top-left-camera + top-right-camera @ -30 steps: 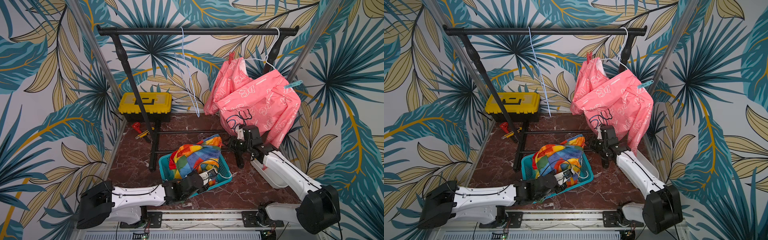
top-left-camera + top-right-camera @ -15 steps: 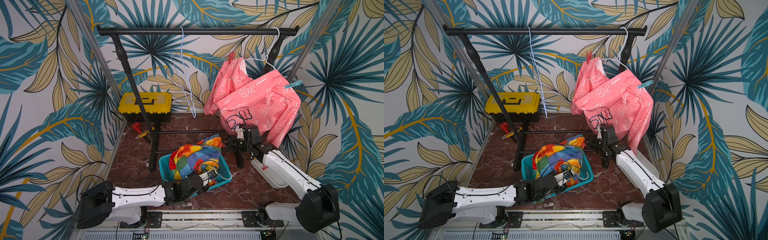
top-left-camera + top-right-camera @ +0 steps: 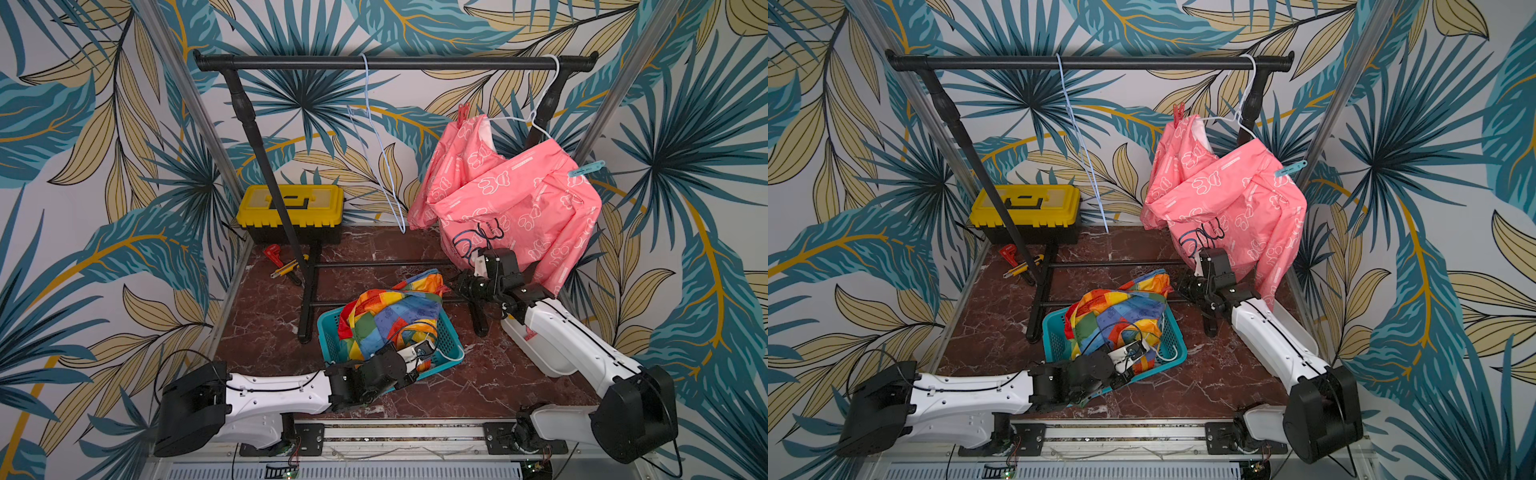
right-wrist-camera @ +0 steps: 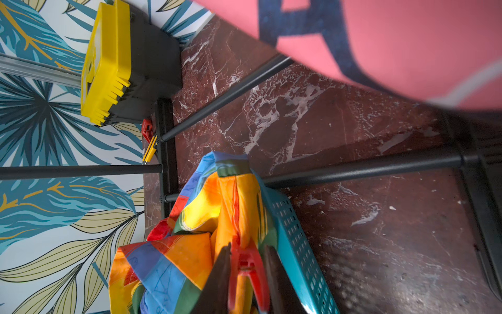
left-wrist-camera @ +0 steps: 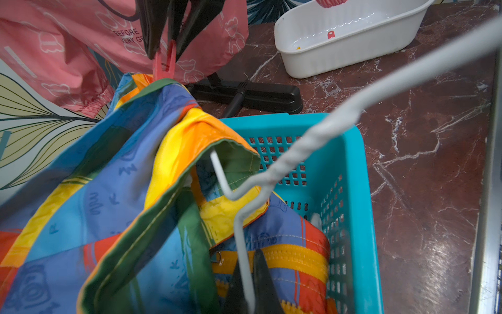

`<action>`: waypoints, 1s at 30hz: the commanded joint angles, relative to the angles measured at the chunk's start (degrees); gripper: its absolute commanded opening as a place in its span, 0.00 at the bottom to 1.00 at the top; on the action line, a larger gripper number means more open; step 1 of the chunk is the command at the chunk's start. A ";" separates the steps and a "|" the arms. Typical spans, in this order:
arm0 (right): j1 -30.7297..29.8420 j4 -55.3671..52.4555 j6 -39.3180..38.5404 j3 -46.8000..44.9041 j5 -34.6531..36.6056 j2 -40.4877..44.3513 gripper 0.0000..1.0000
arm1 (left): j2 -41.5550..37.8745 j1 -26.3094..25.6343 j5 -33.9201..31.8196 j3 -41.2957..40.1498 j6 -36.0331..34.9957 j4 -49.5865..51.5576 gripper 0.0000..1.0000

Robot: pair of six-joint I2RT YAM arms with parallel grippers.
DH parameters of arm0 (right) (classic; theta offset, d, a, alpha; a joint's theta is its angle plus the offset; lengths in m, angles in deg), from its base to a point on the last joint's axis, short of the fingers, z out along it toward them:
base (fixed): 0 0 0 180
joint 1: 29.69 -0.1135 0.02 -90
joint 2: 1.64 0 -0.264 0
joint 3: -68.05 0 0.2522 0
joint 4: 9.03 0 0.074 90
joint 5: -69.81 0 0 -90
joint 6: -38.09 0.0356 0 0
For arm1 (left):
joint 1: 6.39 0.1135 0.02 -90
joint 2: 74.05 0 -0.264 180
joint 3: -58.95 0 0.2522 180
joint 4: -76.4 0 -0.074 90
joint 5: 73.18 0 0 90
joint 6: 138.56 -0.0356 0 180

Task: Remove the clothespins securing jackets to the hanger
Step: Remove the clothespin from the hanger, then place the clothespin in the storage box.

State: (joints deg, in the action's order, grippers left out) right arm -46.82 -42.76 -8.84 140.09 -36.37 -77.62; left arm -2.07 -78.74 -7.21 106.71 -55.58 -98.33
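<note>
The rainbow-striped jacket (image 3: 390,311) lies heaped in a teal basket (image 3: 451,345), with a white wire hanger (image 5: 285,160) still in it. My left gripper (image 5: 248,258) is shut on that hanger's wire. A red clothespin (image 4: 245,261) is clipped to the jacket's far edge, and my right gripper (image 4: 247,247) is closing on it, fingers either side of the legs. The pink bear-print jacket (image 3: 511,199) hangs from the rail on another white hanger (image 3: 540,120). A red clothespin (image 3: 463,112) and a light blue one (image 3: 586,169) pin it.
The black rack (image 3: 395,63) spans the back, its base bars crossing the marble floor beside the basket. A bare pale blue hanger (image 3: 374,137) hangs mid-rail. A yellow toolbox (image 3: 291,203) and small tools (image 3: 282,266) sit at the back left. A white tub (image 5: 347,35) lies under my right arm.
My right gripper's jaws have closed in on the red clothespin at the rainbow jacket's edge. Both arms have stayed nearly where they were.
</note>
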 commanded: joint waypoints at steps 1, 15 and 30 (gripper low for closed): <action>-0.01 -1.89 -0.15 0.17 1.00 0.39 0.14 | 0.81 -0.42 1.00 -0.91 1.56 -1.59 0.00; 0.07 -4.89 -1.97 1.01 5.52 4.32 0.00 | 1.84 -0.42 0.87 -1.56 3.16 -2.32 0.00; 12.72 -19.54 -3.99 -1.14 14.05 21.85 0.00 | -2.74 -0.42 -0.57 -2.84 3.05 -2.32 0.00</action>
State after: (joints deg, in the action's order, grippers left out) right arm -36.87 -54.43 -10.93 141.10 -24.79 -59.28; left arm -2.94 -78.94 -7.62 104.85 -54.03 -100.34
